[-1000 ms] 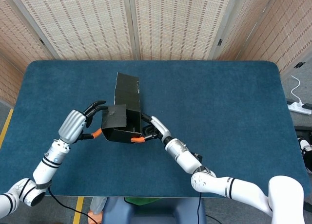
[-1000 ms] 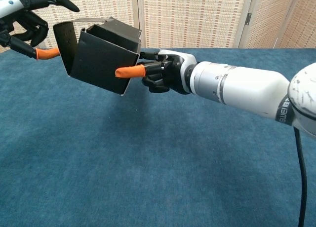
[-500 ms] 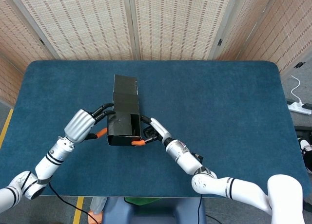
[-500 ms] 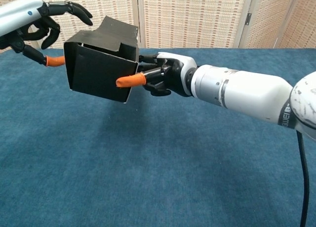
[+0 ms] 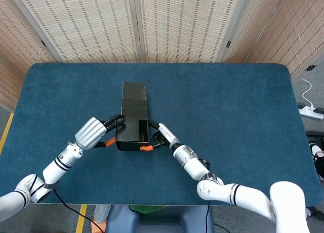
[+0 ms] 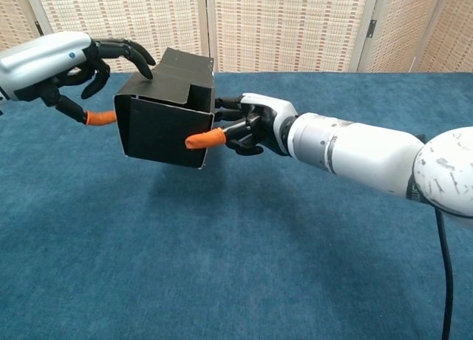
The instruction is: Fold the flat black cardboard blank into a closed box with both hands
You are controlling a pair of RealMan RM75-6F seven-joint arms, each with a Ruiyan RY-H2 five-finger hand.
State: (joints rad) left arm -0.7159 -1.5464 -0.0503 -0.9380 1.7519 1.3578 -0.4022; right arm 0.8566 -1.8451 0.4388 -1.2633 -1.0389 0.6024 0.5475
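A: The black cardboard box (image 5: 132, 122) is seen half-formed and held up off the blue table (image 5: 228, 106), over the left half, nearer the front edge than the back.

B: And it is being carried from both sides. The left hand (image 6: 70, 70) is placed at the box's left wall: dark fingers (image 6: 131, 53) are curled over the top edge, and an orange-tipped thumb (image 6: 100, 117) is pressed against the outer side lower down.

A: So that wall is pinched between thumb and fingers?

B: That is how it appears in the chest view. In the head view the same left hand (image 5: 93, 134) is seen with its fingers hooked onto the box's left edge.

A: The right hand (image 6: 251, 124) is set at the opposite wall. Its orange-tipped thumb (image 6: 205, 140) is laid across the front face near the right corner, and the other fingers are tucked behind that wall.

B: The right wall is gripped, then, not merely touched. From overhead the right hand (image 5: 161, 134) is found at the box's front right corner, the orange tip showing just below the rim.

A: The box itself is tilted, with its open side turned upward. A dark hollow interior can be made out in the chest view.

B: A long flap (image 5: 134, 97) is left standing open behind, stretched toward the back edge of the table. Whether its far end is touching the cloth cannot be told.

A: A folding screen (image 5: 152, 25) is seen beyond the back edge.
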